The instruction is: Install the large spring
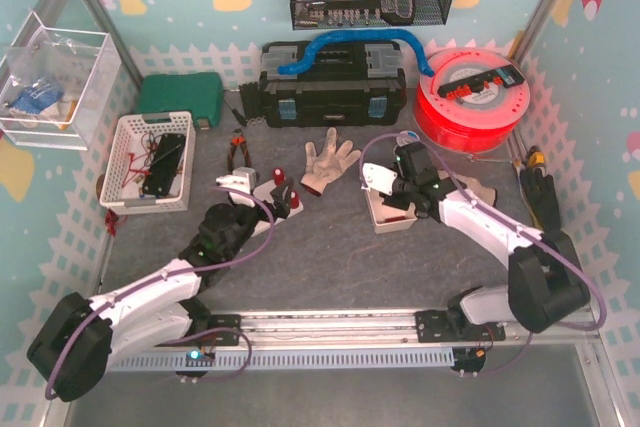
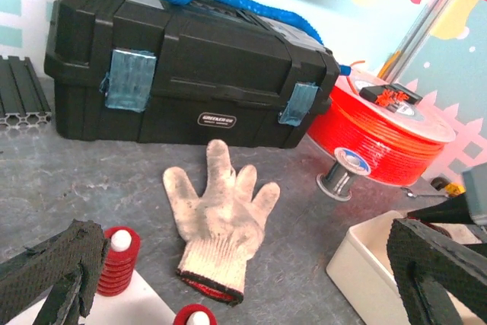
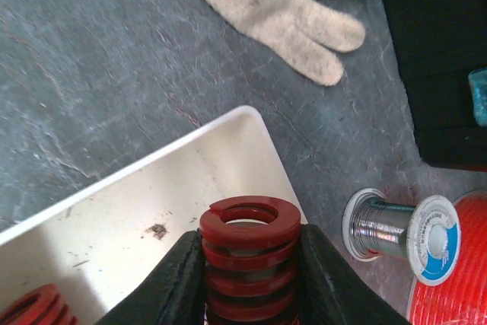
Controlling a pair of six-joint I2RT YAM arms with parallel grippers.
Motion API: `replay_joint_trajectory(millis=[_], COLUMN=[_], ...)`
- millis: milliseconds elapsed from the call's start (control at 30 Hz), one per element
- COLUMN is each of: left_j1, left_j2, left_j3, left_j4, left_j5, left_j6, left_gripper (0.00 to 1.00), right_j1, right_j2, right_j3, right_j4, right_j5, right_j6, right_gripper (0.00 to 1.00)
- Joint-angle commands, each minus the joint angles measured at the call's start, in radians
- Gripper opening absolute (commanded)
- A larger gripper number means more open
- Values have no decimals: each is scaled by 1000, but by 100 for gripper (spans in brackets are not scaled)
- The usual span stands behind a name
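Observation:
My right gripper [image 3: 249,283] is shut on the large spring [image 3: 249,253], a red coil held upright between both black fingers above the white bin [image 3: 137,203]. A smaller red spring [image 3: 27,306] lies in that bin's corner. From above, the right gripper [image 1: 400,190] hovers over the bin [image 1: 385,222]. My left gripper [image 2: 243,264] is open and holds nothing, with one finger [image 2: 46,272] beside a white base [image 2: 133,302]. Two white pegs on that base carry red springs [image 2: 118,260] [image 2: 194,316]. The left gripper [image 1: 238,187] sits left of centre.
A dirty work glove [image 1: 325,162] lies mid-table between the arms. Behind it stand a black toolbox [image 1: 330,87] with a blue hose, a red filament spool [image 1: 470,97] and a solder reel [image 3: 403,230]. A white basket [image 1: 150,162], pliers [image 1: 238,152] and a green case [image 1: 180,97] are at the left.

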Motion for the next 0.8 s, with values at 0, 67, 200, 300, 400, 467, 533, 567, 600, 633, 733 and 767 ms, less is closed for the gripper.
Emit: replay_joint_trajectory(millis=[0, 67, 200, 300, 400, 467, 533, 567, 600, 633, 733, 767], left_j1=[1, 2, 2, 2, 2, 1, 0, -5, -9, -15, -46, -61], left_j2=[20, 39, 63, 76, 95, 108, 118, 123, 126, 130, 148, 158], left_j3=[13, 11, 17, 21, 30, 58, 94, 109, 127, 145, 218, 242], left_j4=[-3, 26, 50, 74, 95, 73, 43, 27, 6, -20, -102, -130], left_j5=[26, 80, 185, 274, 349, 408, 469, 492, 510, 524, 529, 520], left_j6=[-17, -13, -35, -70, -119, -146, -161, -168, -174, -176, -149, -137], left_gripper=[99, 99, 95, 86, 75, 67, 62, 60, 60, 60, 65, 65], right_j1=[32, 53, 105, 147, 180, 202, 228, 239, 246, 250, 260, 265], right_j2=[-96, -142, -213, -254, -271, -277, -278, -279, -279, -278, -284, -288], right_j3=[-49, -71, -122, -171, -213, -254, -289, -309, -327, -344, -408, -434], right_j4=[86, 140, 256, 382, 507, 586, 652, 689, 724, 749, 850, 894], right_j5=[-26, -44, -131, -158, -135, -113, -102, -95, -92, -101, -138, -148], right_j6=[62, 87, 137, 195, 267, 307, 320, 330, 345, 358, 390, 393], right_gripper=[13, 14, 13, 13, 12, 12, 12, 12, 12, 12, 11, 11])
